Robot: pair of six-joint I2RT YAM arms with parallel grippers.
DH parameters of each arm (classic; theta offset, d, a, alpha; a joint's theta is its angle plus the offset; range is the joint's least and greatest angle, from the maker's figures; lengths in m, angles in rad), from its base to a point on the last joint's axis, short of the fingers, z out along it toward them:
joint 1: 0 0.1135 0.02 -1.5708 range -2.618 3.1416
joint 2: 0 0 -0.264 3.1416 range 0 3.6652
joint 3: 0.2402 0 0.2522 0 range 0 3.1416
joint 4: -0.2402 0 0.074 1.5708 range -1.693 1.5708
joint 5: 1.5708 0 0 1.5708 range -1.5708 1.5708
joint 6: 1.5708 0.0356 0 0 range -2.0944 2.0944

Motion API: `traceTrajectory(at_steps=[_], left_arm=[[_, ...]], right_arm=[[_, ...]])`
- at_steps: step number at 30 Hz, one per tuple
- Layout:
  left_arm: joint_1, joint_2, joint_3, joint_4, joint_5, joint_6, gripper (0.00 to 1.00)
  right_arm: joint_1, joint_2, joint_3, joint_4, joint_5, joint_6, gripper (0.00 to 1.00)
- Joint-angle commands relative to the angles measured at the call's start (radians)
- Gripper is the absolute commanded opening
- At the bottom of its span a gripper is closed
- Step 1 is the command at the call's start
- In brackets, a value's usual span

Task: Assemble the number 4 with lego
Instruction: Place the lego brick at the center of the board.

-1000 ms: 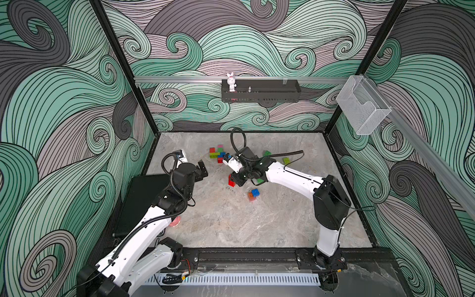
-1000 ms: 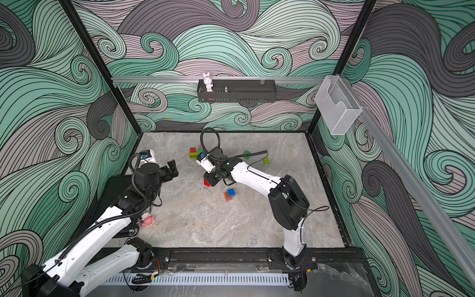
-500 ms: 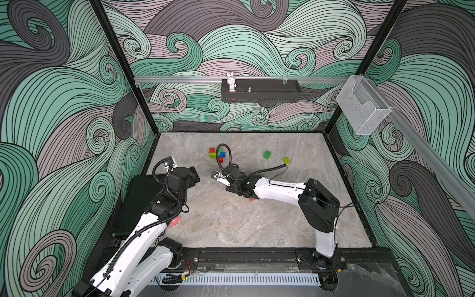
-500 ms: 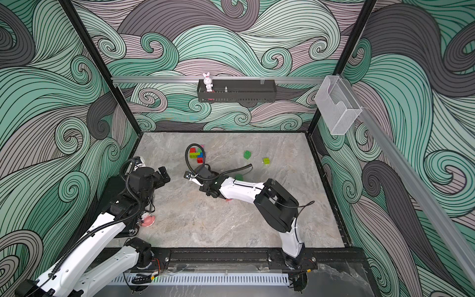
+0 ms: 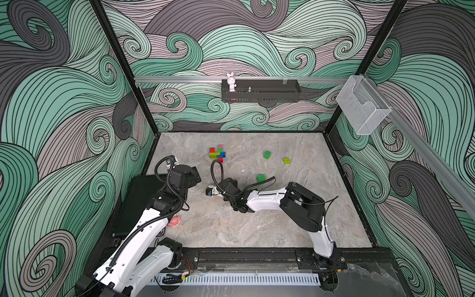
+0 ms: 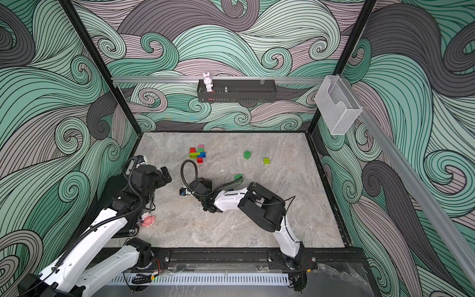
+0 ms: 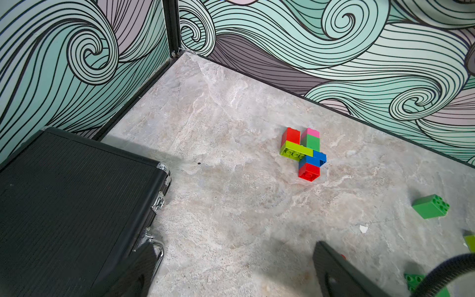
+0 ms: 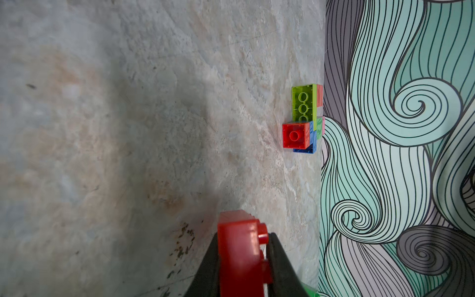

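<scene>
Above the marble table (image 5: 257, 226) my right arm (image 5: 267, 201) lies folded low, elbow raised, forearm reaching across toward my left. My left arm (image 5: 149, 226) rises beside the black case (image 7: 64, 205). My left gripper (image 7: 235, 249) stands spread wide, holding nothing. Only the right wrist view shows my right gripper (image 8: 243, 259) pinched on a red brick (image 8: 239, 239); neither top view shows that grip. The joined lego piece (image 5: 218, 154) lies flat near the back wall. Off to its right sit a dark green brick (image 5: 267, 154), a lime brick (image 5: 286, 160) and, nearer me, a green brick (image 5: 261, 177). A second ago my right wrist hung just beside that piece; it has since drawn back toward the front.
</scene>
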Motion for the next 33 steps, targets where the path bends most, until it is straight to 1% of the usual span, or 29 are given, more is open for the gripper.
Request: traceTrajectory(at_steps=[1, 6, 16, 22, 24, 26, 29, 33], left_arm=[[0.009, 0.007, 0.048, -0.025, 0.009, 0.011, 0.99], [0.012, 0.022, 0.053, -0.028, 0.021, 0.012, 0.99], [0.018, 0.041, 0.053, -0.026, 0.028, 0.014, 0.99], [0.022, 0.044, 0.050, -0.027, 0.031, 0.016, 0.99], [0.022, 0.044, 0.046, -0.028, 0.031, 0.016, 0.99], [0.024, 0.045, 0.046, -0.031, 0.033, 0.014, 0.99], [0.022, 0.051, 0.046, -0.034, 0.036, 0.014, 0.99], [0.023, 0.072, 0.051, -0.041, 0.049, 0.013, 0.99]], right_arm=[[0.013, 0.016, -0.009, 0.056, 0.030, -0.026, 0.11], [0.018, 0.035, -0.018, 0.058, 0.033, -0.014, 0.17], [0.023, 0.027, -0.016, 0.002, -0.006, 0.007, 0.30], [0.024, -0.006, -0.012, -0.056, -0.052, 0.042, 0.43], [0.024, -0.019, -0.005, -0.072, -0.056, 0.053, 0.46], [0.024, -0.043, 0.003, -0.120, -0.088, 0.071, 0.50], [0.022, -0.097, 0.013, -0.234, -0.178, 0.109, 0.56], [0.017, -0.215, -0.008, -0.301, -0.265, 0.215, 0.70]])
